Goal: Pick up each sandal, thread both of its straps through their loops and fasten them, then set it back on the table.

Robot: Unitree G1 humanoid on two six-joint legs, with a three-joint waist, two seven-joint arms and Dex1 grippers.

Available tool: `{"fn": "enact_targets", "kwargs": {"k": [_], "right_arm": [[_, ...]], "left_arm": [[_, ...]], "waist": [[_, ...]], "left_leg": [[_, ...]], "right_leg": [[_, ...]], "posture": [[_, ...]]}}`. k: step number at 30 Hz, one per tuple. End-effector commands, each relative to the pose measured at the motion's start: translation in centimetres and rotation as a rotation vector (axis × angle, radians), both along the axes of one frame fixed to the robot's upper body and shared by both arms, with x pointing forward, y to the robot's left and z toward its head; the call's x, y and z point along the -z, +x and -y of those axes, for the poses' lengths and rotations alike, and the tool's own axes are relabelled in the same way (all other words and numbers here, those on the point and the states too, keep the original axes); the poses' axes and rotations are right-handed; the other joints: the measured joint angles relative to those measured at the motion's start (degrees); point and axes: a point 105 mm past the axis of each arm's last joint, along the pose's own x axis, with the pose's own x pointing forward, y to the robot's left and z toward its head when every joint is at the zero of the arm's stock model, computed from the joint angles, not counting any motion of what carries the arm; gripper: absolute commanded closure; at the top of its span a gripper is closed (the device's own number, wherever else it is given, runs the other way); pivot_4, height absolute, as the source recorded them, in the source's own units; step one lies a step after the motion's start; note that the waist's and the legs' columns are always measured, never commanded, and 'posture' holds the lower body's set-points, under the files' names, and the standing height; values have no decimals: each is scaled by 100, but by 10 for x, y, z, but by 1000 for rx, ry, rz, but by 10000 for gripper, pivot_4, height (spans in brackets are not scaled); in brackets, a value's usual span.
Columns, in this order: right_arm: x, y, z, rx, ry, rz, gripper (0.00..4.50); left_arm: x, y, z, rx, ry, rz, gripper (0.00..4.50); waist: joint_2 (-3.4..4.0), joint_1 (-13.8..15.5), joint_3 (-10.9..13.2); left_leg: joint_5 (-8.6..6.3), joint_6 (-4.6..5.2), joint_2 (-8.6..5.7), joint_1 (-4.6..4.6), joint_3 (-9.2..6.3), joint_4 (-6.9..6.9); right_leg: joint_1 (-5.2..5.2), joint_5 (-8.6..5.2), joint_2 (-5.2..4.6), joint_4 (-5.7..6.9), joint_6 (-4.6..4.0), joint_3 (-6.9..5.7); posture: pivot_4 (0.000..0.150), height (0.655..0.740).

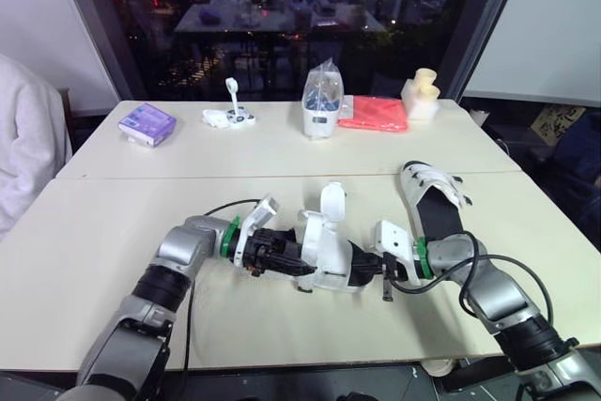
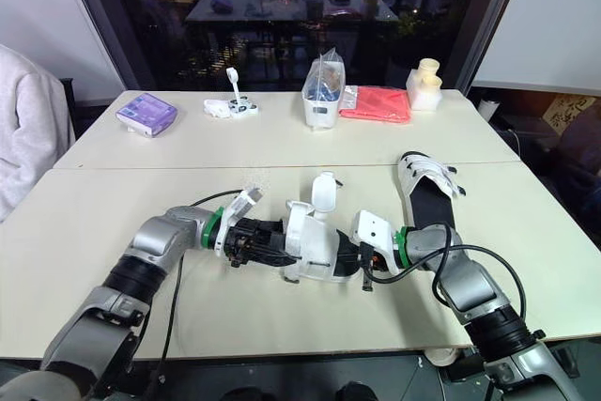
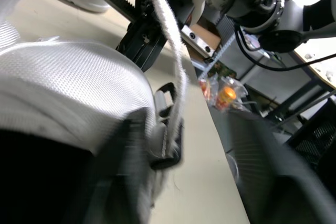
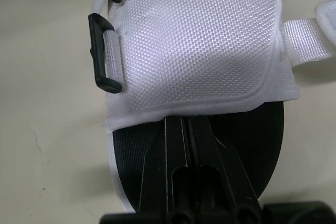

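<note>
A white sandal with a black sole lies flat near the table's front edge, between both grippers. My left gripper is partly open at its one end, my right gripper shut on the other. In the right wrist view the fingers meet on the sole beneath the white mesh upper, beside a black loop. One strap stands up loose, unthreaded. The left wrist view has a loose strap hanging by a black loop. A second sandal lies flat to the right, straps open.
Along the far side of the table sit a purple box, a small white object, a clear bag over a white container, a red cloth and a cream object. A person's white sleeve is at the left.
</note>
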Motion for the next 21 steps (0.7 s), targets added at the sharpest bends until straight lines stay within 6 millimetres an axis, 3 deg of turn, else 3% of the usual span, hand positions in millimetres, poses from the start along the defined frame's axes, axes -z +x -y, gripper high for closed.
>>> {"fn": "enact_targets", "kwargs": {"k": [1, 4, 8, 14, 21], "right_arm": [[19, -7, 5, 2, -58, -63, 45000], [20, -7, 5, 0, -60, -64, 45000], [21, -7, 5, -4, -63, -65, 45000], [20, -6, 5, -6, -64, -63, 45000], [19, -7, 7, -3, -67, -64, 45000]], "left_arm": [[-16, -1, -10, -34, -22, 77, 1007], [-21, -10, -22, -45, -22, 60, 393], [0, -37, -37, -37, 19, 4, 393], [17, -45, -33, -68, 24, -16, 393], [28, -38, -11, -109, -7, 46, 393]], "waist": [[1, -1, 0], [1, -5, 0], [10, -45, -6], [8, -1, -6], [12, -4, -9]], "left_leg": [[0, 0, 0, 0, 0, 0], [0, -1, 0, 0, -2, 0], [-1, -2, -3, 2, 5, -21], [1, -6, -10, 6, 5, -36], [2, -6, -12, 5, 6, -38]], "right_leg": [[0, 0, -2, 0, 0, 1], [0, 0, -5, 0, -1, 2], [-7, 0, -19, -8, -1, 0], [-10, -4, -38, -8, -11, -19], [-14, -3, -40, -10, -12, -20]], "posture": [[1500, 7400], [1500, 7400], [1500, 7400], [1500, 7400], [1500, 7400]]}}
